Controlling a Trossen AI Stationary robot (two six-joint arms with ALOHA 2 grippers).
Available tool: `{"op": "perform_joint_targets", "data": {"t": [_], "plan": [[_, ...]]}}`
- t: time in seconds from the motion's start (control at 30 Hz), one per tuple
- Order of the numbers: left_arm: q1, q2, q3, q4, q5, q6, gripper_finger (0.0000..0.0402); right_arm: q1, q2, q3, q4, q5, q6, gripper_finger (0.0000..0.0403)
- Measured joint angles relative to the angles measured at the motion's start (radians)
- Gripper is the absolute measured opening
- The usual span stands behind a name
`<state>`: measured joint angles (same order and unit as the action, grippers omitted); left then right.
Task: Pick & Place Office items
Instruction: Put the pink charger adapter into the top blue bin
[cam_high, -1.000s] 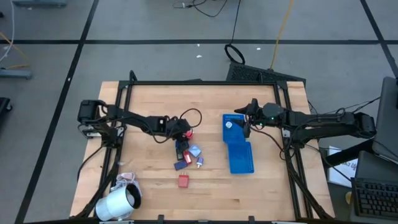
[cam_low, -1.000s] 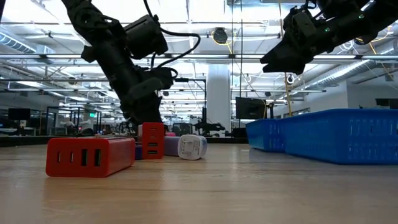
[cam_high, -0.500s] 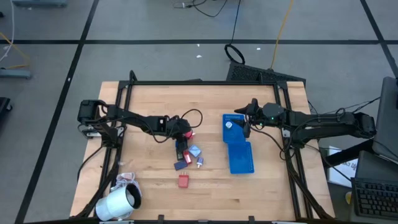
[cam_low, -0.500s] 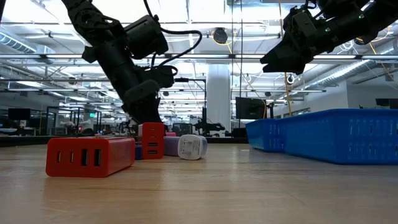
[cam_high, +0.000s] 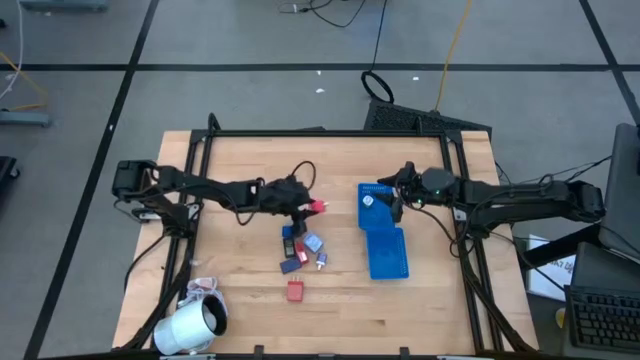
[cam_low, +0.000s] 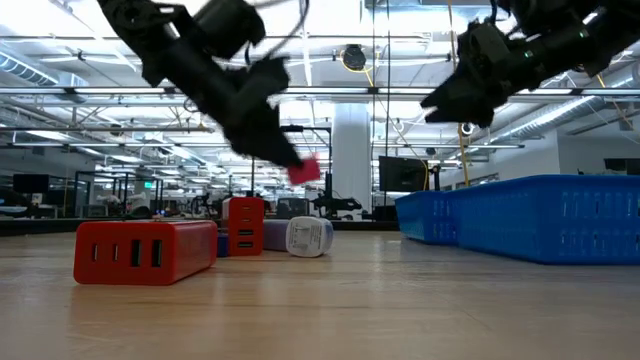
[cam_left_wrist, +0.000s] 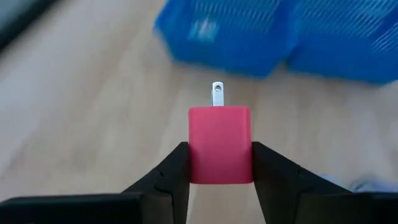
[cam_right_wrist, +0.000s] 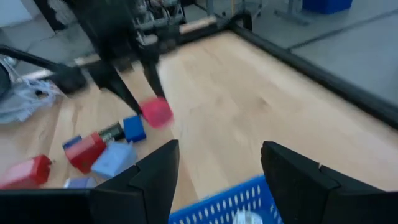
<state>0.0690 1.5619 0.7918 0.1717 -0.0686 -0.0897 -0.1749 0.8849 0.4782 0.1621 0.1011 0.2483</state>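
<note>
My left gripper (cam_high: 308, 207) is shut on a small red charger block (cam_high: 319, 207), above the table between the pile and the blue tray (cam_high: 385, 240). The block's metal prong (cam_left_wrist: 217, 94) points away from the fingers toward the tray. The remaining office items lie in a pile: a black piece (cam_high: 287, 236), a light blue one (cam_high: 313, 243), a dark blue one (cam_high: 288, 266) and a red block (cam_high: 296, 290) nearer the near edge. My right gripper (cam_high: 393, 201) hovers open over the tray's far end; a white piece (cam_high: 367, 201) lies in the tray there. My left gripper pinches the red charger block by its two opposite flat sides (cam_left_wrist: 195, 155), one finger (cam_left_wrist: 171, 177) on each. The fingers come slanting downward from the table's left. The block is lifted clear of the table (cam_low: 304, 170), with its prong end pointing away from the fingers.
A big white roll (cam_high: 190, 326) lies at the table's near left corner beside some crumpled plastic (cam_high: 202, 289). A black frame rail (cam_high: 320, 133) runs along the far edge. Bare wood lies between the pile and the tray (cam_low: 540, 215) and along the near edge.
My left gripper has risen from the pile and moved toward the table's right, toward the tray, carrying the small red block, which now hangs clear above the table. The rest of the pile has stayed in place.
</note>
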Motion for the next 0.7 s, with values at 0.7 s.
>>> {"op": "perform_joint_targets", "data": {"t": [0.7], "plan": [[0.072, -0.006, -0.02, 0.466, 0.233, 0.086, 0.0137, 0.0, 0.001, -0.203, 0.418, -0.001, -0.06, 0.0215]]}}
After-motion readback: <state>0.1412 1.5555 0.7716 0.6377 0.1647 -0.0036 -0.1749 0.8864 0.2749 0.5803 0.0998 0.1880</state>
